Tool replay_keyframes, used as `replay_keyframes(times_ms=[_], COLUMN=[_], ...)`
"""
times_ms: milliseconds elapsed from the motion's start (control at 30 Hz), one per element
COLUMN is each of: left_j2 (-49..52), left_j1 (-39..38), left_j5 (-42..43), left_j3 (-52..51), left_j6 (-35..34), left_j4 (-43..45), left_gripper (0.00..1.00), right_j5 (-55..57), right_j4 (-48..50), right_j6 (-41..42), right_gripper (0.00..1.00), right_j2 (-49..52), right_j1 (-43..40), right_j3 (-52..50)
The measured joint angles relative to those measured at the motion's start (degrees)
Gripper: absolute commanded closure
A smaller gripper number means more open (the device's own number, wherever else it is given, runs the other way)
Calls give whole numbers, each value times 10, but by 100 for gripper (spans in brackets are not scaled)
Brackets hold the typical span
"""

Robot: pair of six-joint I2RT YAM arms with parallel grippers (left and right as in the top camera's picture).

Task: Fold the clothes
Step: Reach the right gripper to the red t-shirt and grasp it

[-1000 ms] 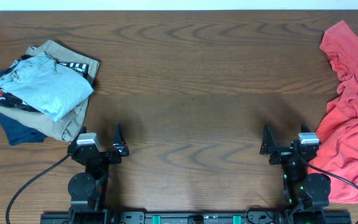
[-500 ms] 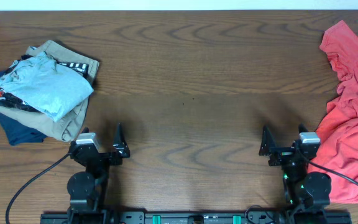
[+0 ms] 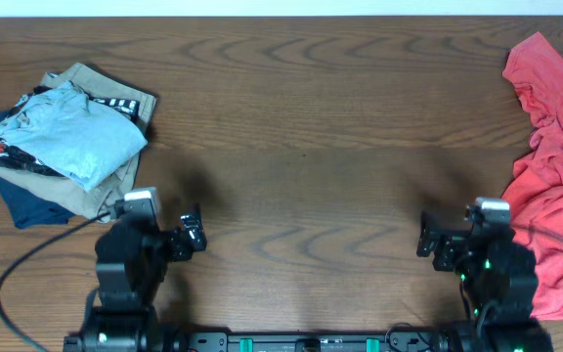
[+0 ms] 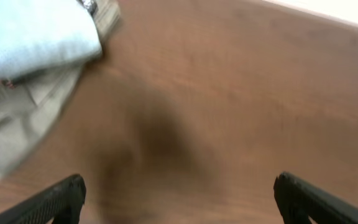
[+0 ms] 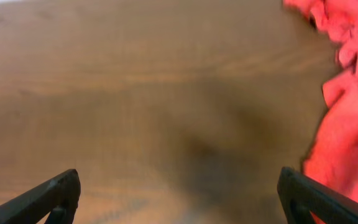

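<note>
The coral-red T-shirt [image 3: 555,166] lies crumpled along the table's right edge, partly running off the frame; its print and patch are hidden. It also shows at the right of the right wrist view [image 5: 350,106]. My right gripper [image 3: 438,240] is open and empty over bare wood just left of the shirt; its fingertips frame the lower corners of the right wrist view [image 5: 179,196]. My left gripper [image 3: 189,240] is open and empty near the front left, seen also in the left wrist view [image 4: 179,196].
A pile of folded garments sits at the left: a light blue shirt [image 3: 71,137] on tan [image 3: 106,196] and navy [image 3: 22,205] pieces. It shows in the left wrist view [image 4: 30,37]. The wooden table [image 3: 301,147] spans between both piles.
Both wrists have turned, with the grippers staying nearly in place; both wrist views are blurred by motion. The shirt and the folded pile have not moved.
</note>
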Motion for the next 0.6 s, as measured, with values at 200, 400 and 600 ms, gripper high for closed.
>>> replay_keyframes(times_ms=[200,400,600], left_j2=[119,207,237], left_j1=[0,0,0], left_j5=[27,35,36], left_j3=[89,167,177], left_j6=[0,0,0], left_j4=[-130,-219,-222], left_gripper=[2,2,2], right_j5=[18,-7,24], right_j4=[-108,-114,-140], right_j6=[0,0,39], right_gripper=[1,1,1], right_j2=[174,310,390], right_j1=[-2,-2,-4], right_j3=[119,190,194])
